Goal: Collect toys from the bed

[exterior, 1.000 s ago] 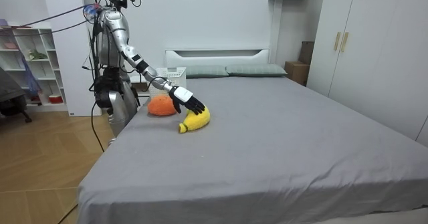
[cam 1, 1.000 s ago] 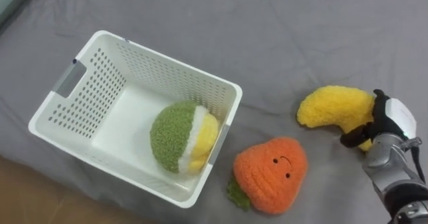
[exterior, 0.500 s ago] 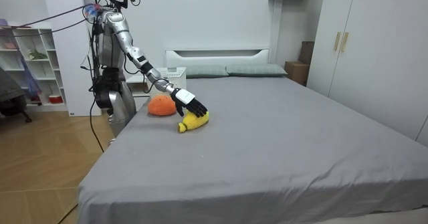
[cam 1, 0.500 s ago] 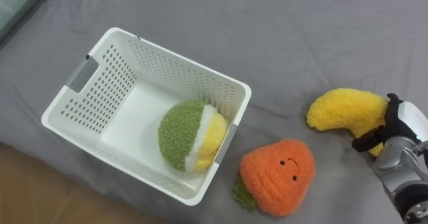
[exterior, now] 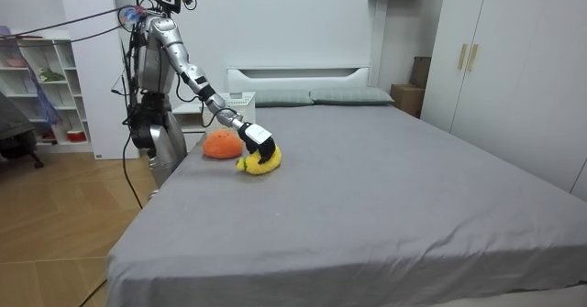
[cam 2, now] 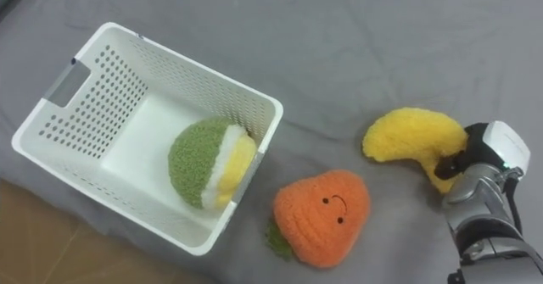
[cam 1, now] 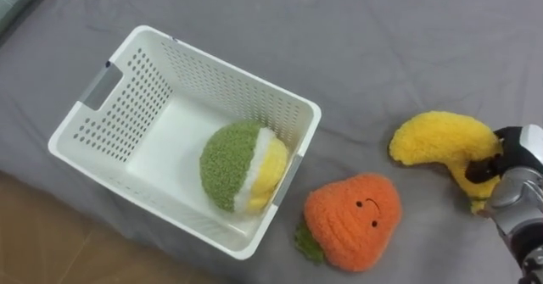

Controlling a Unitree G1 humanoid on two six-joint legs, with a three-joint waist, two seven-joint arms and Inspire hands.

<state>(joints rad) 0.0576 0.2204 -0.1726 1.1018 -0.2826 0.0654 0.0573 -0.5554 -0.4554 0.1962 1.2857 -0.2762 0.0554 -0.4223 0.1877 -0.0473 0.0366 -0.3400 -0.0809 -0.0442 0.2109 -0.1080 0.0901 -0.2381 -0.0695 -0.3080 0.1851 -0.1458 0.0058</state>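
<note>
One toy was in: the green-and-yellow plush ball (cam 1: 237, 165) sat inside the white basket (cam 1: 85, 136) on the bed (cam 1: 382, 38). Two were left on the sheet. My right robot hand (cam 1: 517, 148) was clasped round the near end of the yellow banana plush (cam 1: 437, 140), which by my judgement was not yet lifted. The orange plush (cam 1: 352, 220) lay untouched just beside the basket's corner.
</note>
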